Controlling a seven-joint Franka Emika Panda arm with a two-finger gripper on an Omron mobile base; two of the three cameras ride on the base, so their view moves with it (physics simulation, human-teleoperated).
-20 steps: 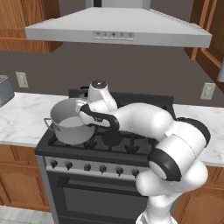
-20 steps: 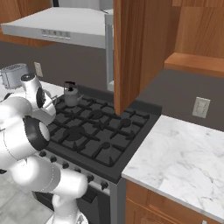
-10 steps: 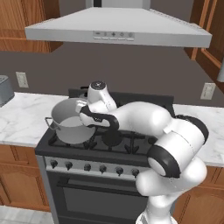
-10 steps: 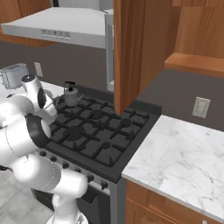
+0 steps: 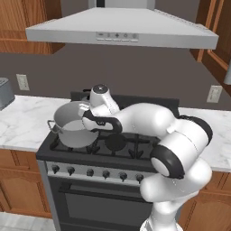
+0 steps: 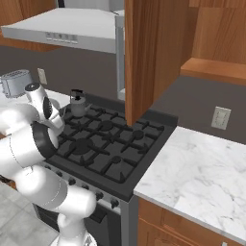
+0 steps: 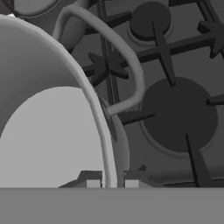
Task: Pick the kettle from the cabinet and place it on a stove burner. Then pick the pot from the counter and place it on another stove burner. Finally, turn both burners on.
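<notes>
— Looking along the hand first: what sits nearest?
— At the bottom centre of the hand view, the gripper (image 7: 113, 179) has its two tips pinching the pot's (image 7: 52, 118) rim, one tip inside the wall and one outside. The pot takes up the left half of that frame, and its loop handle (image 7: 127, 57) arcs over the grates just right of the rim.
— And in the left base view?
— The pot (image 5: 74, 128) is held just above the stove's (image 5: 113, 149) front left burner, left of centre, with the white arm (image 5: 149, 124) reaching across from the lower right to its near rim.
— Anything beyond the pot?
— A bare burner (image 7: 179, 113) lies right of it in the hand view, another (image 7: 151, 19) at the top. Farther back, in the right base view, the kettle (image 6: 78, 103) stands on the rear burner in the upper left. The open cabinet (image 6: 153, 53) hangs at the top centre, and the marble counter (image 6: 202, 173) fills the lower right.
</notes>
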